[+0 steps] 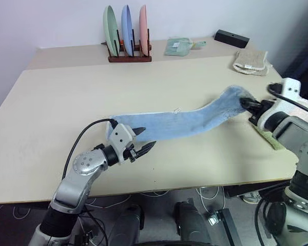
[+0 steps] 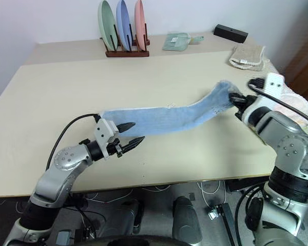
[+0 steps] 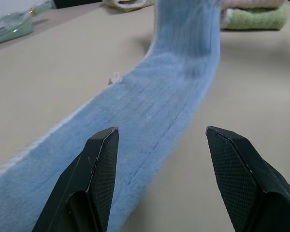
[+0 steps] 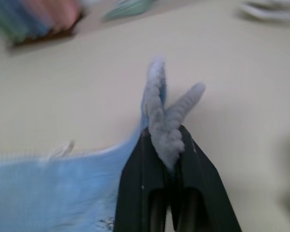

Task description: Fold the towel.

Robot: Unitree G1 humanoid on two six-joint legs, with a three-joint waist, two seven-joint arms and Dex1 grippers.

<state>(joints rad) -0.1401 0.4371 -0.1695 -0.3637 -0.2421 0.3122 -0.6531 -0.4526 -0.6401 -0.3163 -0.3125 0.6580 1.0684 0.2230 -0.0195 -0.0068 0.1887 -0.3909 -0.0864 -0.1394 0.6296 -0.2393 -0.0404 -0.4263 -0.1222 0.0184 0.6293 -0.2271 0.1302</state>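
On desk (image 1: pixel 51 102), towel (image 1: pixel 179 123) lies as a long folded strip running L to R. Right end effector (image 1: pixel 248 105) clamped on towel's R end, that end lifted off desk, rest sagging down to surface. Left end effector (image 1: pixel 143 141) at towel's L end, fingers (image 3: pixel 99 164) apart w/ nothing between them, just above the cloth. Plate rack (image 1: pixel 128 33) at desk's far side.

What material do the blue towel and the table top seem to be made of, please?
The towel looks like soft terry cloth: a fluffy pile with faint ribs, and it bunches where the right claw pinches its end. The table looks like a smooth matte beige laminate or painted board; the look leaves that open.
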